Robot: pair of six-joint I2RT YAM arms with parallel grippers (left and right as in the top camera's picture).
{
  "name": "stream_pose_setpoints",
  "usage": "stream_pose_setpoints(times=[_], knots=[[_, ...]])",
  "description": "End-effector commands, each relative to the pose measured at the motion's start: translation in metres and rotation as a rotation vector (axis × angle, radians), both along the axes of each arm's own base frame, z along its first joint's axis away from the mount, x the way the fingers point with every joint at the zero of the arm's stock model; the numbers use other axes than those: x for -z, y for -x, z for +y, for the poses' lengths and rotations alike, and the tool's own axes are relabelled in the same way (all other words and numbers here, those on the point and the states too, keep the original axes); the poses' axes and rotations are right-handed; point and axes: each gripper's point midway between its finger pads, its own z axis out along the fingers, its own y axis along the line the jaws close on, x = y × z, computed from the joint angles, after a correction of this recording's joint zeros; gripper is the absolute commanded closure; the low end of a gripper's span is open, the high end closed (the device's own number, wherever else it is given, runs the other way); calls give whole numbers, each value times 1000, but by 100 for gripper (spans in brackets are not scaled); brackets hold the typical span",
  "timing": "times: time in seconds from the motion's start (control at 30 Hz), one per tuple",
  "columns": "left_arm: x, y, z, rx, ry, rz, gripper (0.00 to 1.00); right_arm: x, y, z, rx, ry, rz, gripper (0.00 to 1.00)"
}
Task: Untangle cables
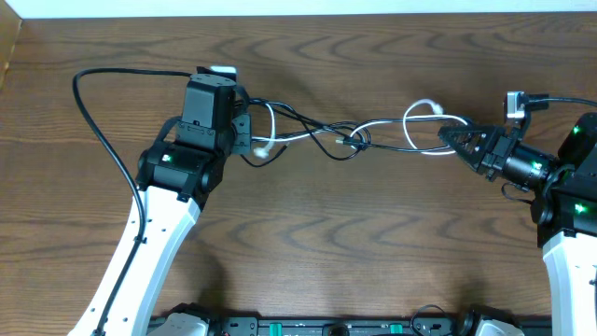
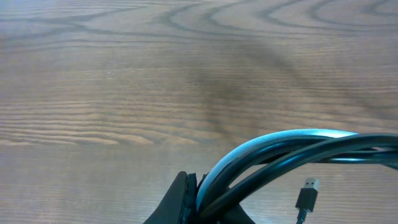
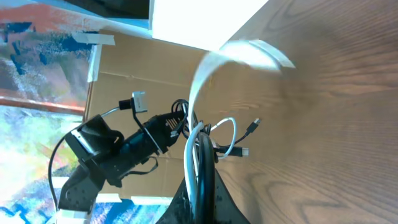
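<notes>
A thin white cable and a thin black cable stretch across the wooden table, twisted together in a knot near the middle. My left gripper is shut on both cords at their left end. In the left wrist view its jaws pinch the white cable and the black cable, and a black USB plug hangs in the air beside them. My right gripper is shut on both cords at the right end, where a white loop rises. In the right wrist view the cords run up from its shut jaws.
A thicker black arm cable loops over the table to the left of the left arm. The table's far edge meets a white wall. A cardboard piece stands at the far left. A black rail runs along the near edge.
</notes>
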Motion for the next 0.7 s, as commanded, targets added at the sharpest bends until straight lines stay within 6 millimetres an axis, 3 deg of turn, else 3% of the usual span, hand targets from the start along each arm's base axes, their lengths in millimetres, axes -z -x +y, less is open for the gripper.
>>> stream_pose_setpoints(times=[0.0,0.17,0.47,0.67], knots=[[-10,-2,28,-106,-77,-32,93,-1,-3,-7,27,10,-15,99],[-11,-2,33,-124,-96,-33,93,-1,-2,-7,22,7,-16,99],[-26,2,75,-301,-284,-83,93,-2,-1,-6,12,2,-18,99],[-26,2,74,-296,-279,-82,93,-3,1,-5,1,-4,-19,98]])
